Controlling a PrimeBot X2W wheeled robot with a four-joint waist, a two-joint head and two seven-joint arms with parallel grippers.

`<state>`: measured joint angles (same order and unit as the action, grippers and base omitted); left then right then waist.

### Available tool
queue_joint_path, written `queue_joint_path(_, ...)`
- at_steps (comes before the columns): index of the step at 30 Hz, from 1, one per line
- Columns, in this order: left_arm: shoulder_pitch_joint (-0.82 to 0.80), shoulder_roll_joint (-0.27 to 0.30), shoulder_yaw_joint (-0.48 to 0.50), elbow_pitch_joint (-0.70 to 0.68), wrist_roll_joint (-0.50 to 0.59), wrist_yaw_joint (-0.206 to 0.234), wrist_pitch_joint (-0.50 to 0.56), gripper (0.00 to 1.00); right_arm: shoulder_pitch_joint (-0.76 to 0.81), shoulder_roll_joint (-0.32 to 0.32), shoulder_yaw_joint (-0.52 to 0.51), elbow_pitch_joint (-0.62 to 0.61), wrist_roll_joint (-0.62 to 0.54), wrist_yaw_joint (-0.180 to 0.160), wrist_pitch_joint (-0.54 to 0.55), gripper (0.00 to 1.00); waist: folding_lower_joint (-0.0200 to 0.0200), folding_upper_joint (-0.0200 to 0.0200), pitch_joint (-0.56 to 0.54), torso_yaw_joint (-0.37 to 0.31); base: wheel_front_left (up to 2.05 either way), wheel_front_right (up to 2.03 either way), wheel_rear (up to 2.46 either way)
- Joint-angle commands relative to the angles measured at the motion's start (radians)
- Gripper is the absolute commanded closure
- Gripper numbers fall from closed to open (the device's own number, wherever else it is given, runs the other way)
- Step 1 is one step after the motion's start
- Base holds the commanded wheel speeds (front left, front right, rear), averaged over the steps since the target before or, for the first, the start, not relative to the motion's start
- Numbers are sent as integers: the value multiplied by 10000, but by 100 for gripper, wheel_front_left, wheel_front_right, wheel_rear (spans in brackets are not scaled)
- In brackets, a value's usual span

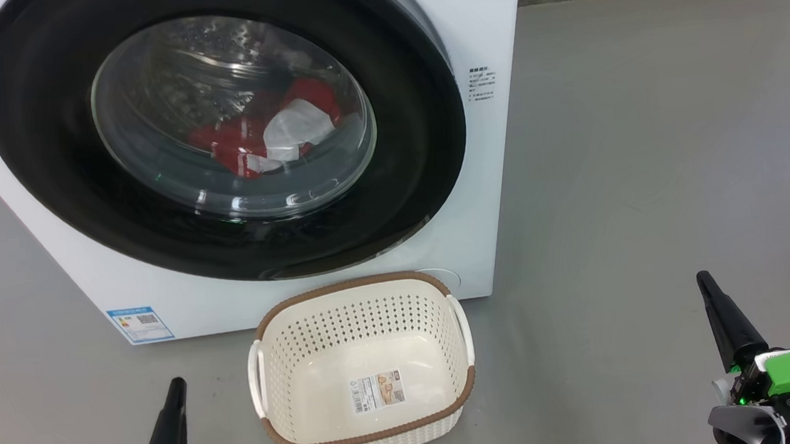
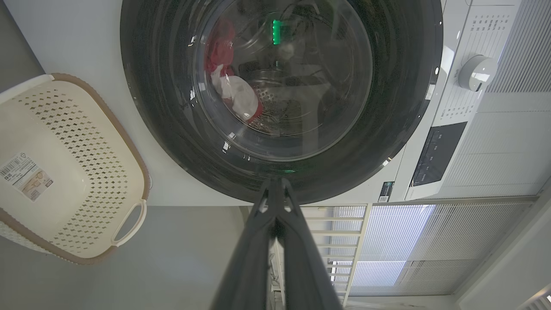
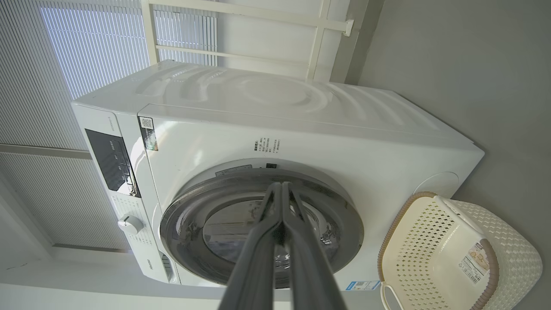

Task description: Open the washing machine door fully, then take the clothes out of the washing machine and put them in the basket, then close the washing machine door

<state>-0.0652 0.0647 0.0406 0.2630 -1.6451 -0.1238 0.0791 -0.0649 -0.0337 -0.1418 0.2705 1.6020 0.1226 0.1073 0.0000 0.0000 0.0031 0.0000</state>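
Here's the washing machine door (image 1: 156, 107), and it's slightly ajar, its wide black rim standing off the front of the washing machine (image 1: 486, 42) on the right side. Look through the bulging glass and there are the clothes (image 1: 266, 133): a red bundle with a white panel, lying low in the steel drum, a little right of the window's middle. Nothing is touching the door.

Down below, the basket (image 1: 354, 286) stands on the grey floor (image 1: 647, 157), just in front of the machine's lower edge and under the right half of the door. It's upright, mouth up, a white handle on either side, and the paper label (image 1: 378, 391) on its bottom is in plain sight. To its left, on the machine's lower front corner, there's the small blue label (image 1: 141, 324).

Now the arms. The left hand (image 1: 177, 388) hangs low, to the left of the basket and clear of it, its two dark fingers pressed together with nothing between them, pointing up towards the door. The right hand (image 1: 706, 284) is well off to the right of the basket, over bare floor, fingers likewise closed tight on nothing. Green housings show behind both.

Up on the machine's top panel, from the left wrist view, sit a white dial (image 2: 475, 73) and a dark control panel (image 2: 434, 153).
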Motion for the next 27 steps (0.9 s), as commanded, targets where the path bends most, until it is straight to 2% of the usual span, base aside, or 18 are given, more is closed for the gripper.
queue_joint_path(1,-397,107,384,-198,75,-69,62,100,-431,-166,269,-258,57,81,68,100,0,0,0,0,0,0,0)
queue_joint_path(27,-405,38,481,-192,157,-69,140,100,-431,-166,273,-257,61,81,65,100,0,0,0,0,0,0,0)
